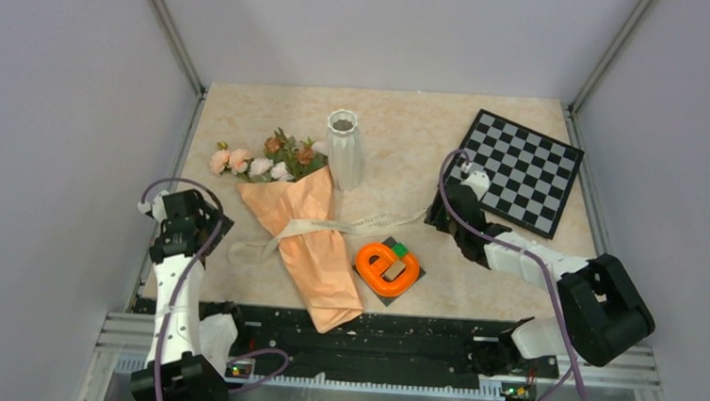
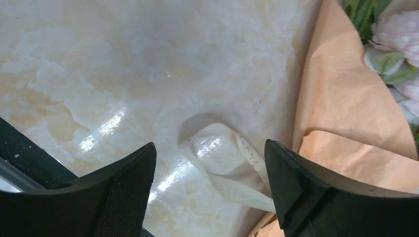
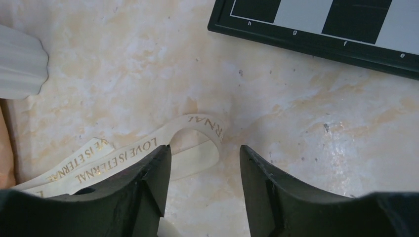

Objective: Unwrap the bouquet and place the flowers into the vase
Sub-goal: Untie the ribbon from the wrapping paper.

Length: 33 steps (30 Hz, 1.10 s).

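Seen from above, a marbled beige desk (image 1: 413, 120) holds the bouquet (image 1: 315, 250), a long bundle of peach paper lying flat left of centre with its narrow end at the near edge. The flowers (image 1: 264, 161), peach, pink and rust roses with green leaves, spill from its open far end. A cream ribbon (image 1: 368, 225) is cinched round the middle of the paper, its ends trailing left and right across the desk. The vase (image 1: 344, 148), white and ribbed, stands upright just beside the bouquet's open end. An orange ring (image 1: 387, 267) sits on a dark square tile (image 1: 412, 276) right of the paper, and a chessboard (image 1: 521, 170) lies at the far right. The left arm (image 1: 176, 282) reaches toward the ribbon's left end, the right arm (image 1: 517, 254) toward its right end. In the left wrist view, the left tool (image 2: 210, 153) is open, its two dark fingers spread wide over a loop of ribbon lying on the desk; nothing is gripped, and the peach paper and a pale pink rose fill the right side. In the right wrist view, the right tool (image 3: 205, 158) is also open over a loop of ribbon printed LOVE IS ETERNAL in gold, holding nothing; the vase's base shows at upper left and the chessboard's edge along the top.
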Motion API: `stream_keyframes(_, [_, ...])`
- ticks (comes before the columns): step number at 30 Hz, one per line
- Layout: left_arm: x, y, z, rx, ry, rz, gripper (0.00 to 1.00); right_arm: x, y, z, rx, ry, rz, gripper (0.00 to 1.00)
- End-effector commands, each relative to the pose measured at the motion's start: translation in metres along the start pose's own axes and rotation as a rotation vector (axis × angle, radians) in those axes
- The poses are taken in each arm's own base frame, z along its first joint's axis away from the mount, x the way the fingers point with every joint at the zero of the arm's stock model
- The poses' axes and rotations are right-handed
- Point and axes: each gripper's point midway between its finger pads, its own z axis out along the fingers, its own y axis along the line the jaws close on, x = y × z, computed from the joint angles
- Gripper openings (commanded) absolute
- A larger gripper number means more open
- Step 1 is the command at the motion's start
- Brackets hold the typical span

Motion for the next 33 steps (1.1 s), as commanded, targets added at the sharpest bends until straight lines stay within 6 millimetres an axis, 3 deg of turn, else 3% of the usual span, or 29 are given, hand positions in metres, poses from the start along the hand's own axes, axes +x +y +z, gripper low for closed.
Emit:
stream_keyframes(1, [-0.017, -0.024, -0.016, 0.09, 0.001, 0.06, 0.89, -0.019, 0.009, -0.009, -0.074, -0.07, -0.04, 0.57])
stream_keyframes(5, [-0.006, -0.045, -0.024, 0.227, 0.055, 0.116, 0.95, -0.026, 0.025, -0.021, -0.196, -0.111, -0.119, 0.62])
stream_keyframes(9, [0.013, -0.067, -0.034, 0.343, 0.109, 0.187, 0.93, -0.027, 0.061, -0.035, -0.412, -0.103, -0.216, 0.64])
stream_keyframes(14, [0.052, -0.086, -0.04, 0.415, 0.177, 0.29, 0.92, -0.013, 0.113, -0.049, -0.634, -0.046, -0.323, 0.64])
stream_keyframes(21, [0.102, -0.088, -0.036, 0.464, 0.29, 0.253, 0.86, 0.021, 0.176, -0.059, -0.79, 0.012, -0.372, 0.66])
stream_keyframes(25, [0.111, -0.083, -0.03, 0.46, 0.302, 0.222, 0.76, 0.04, 0.205, -0.062, -0.855, 0.05, -0.373, 0.66])
stream_keyframes(33, [0.11, -0.079, -0.02, 0.437, 0.272, 0.224, 0.78, 0.065, 0.256, -0.062, -0.954, 0.112, -0.376, 0.66])
